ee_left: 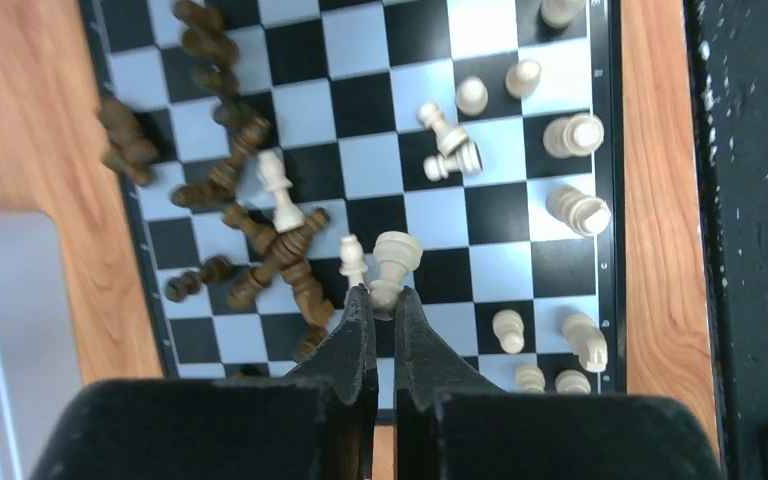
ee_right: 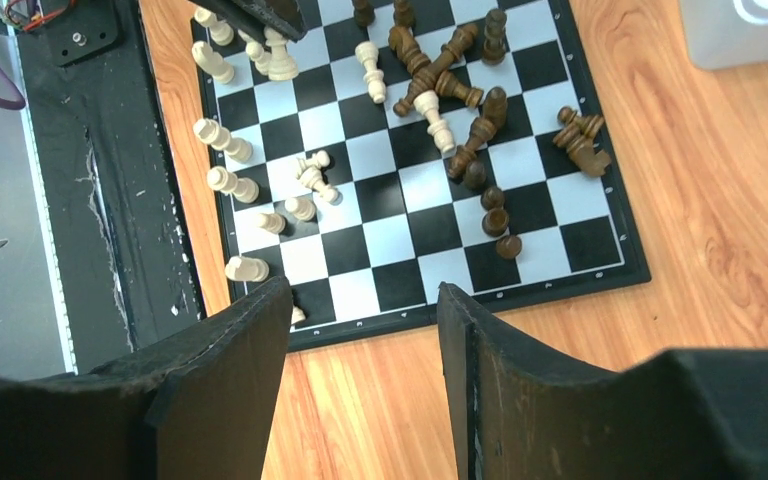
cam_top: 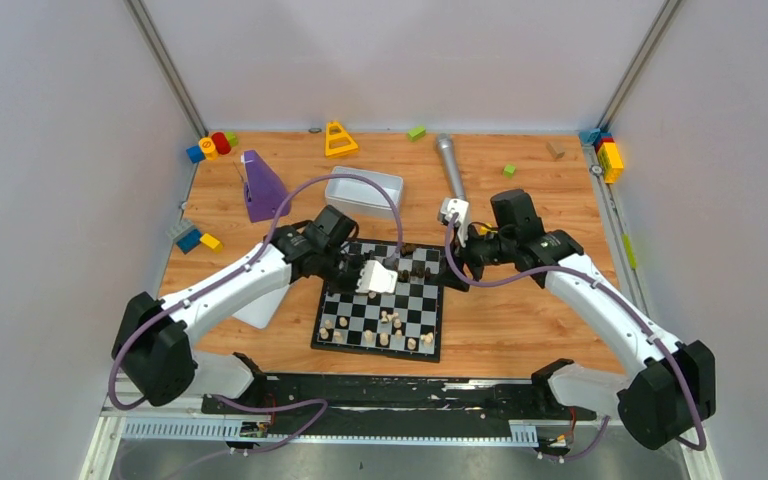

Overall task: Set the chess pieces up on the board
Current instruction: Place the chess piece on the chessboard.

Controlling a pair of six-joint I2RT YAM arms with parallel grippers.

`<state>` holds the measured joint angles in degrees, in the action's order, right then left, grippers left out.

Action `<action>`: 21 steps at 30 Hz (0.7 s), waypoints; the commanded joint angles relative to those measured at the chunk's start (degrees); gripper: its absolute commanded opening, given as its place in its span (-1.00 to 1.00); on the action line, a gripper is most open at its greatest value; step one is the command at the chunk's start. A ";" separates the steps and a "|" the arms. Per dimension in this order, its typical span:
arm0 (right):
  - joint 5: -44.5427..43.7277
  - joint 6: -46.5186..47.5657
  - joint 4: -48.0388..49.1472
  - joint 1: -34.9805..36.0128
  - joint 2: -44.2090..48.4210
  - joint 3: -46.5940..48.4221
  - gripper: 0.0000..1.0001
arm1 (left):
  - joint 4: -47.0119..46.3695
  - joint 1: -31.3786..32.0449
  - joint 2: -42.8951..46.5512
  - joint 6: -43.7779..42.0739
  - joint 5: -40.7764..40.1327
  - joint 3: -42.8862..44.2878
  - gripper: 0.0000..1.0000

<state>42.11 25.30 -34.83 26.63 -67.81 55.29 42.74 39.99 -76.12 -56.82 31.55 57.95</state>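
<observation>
1. Pale walls (cam_top: 410, 60) are set round three sides of a wooden table (cam_top: 530, 320), on which everything is laid.
2. The board (cam_top: 412, 303) is placed flat toward 6 o'clock on that table, just ahead of the arm bases.
3. Dark pieces (ee_left: 260, 245) are heaped, mostly toppled, along the board's 12 o'clock side. Pale pieces (cam_top: 383, 338) are spread over its 6 o'clock rows, several upright, while two are seen lying crossed nearer the middle.
4. One pale piece (ee_left: 397, 262) is seen at the tips of the left gripper (ee_left: 381, 298), which reaches in from 9 o'clock. The fingers are drawn nearly together on its narrow end, so it is judged to be clamped and carried over the middle squares.
5. The right gripper (ee_right: 362, 290) is held over bare wood off the board toward 2 o'clock, its fingers spread wide with nothing between them.
6. The step in hand is judged to be the setting of this pale piece in the 6 o'clock rows. The task is judged far from done, since no dark piece has been stood in place.
7. For the next move, a free square must be chosen, and the piece lowered upright between its close neighbours. It should be released only once its base is flat.
8. Farther out, a white tray (cam_top: 360, 207) is found at 12 o'clock beyond the board, and coloured blocks (cam_top: 210, 147) are scattered toward 10 and 2 o'clock.
</observation>
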 commanded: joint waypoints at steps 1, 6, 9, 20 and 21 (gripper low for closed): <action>0.04 -0.95 3.09 -0.82 1.86 -2.15 0.12 | 4.30 4.03 -3.04 4.98 -11.02 1.98 -1.00; 0.16 -0.89 3.11 -1.90 2.28 -2.75 0.12 | 6.83 8.02 -8.64 10.28 -18.88 3.64 -1.00; 0.18 -0.71 3.17 -2.18 2.17 -3.22 0.11 | 8.88 9.44 -12.29 12.74 -21.04 5.16 -1.00; 0.28 -0.25 3.09 -2.64 1.64 -3.61 0.11 | 10.89 12.87 -15.10 17.04 -23.20 5.55 -1.00; 0.18 -0.25 3.08 -2.64 1.55 -3.61 0.11 | 11.01 13.03 -15.15 17.24 -23.40 5.58 -1.00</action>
<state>41.89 24.73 -33.56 24.27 -67.05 51.66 52.03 51.92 -90.56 -42.22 9.32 61.36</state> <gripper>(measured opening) 0.556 0.030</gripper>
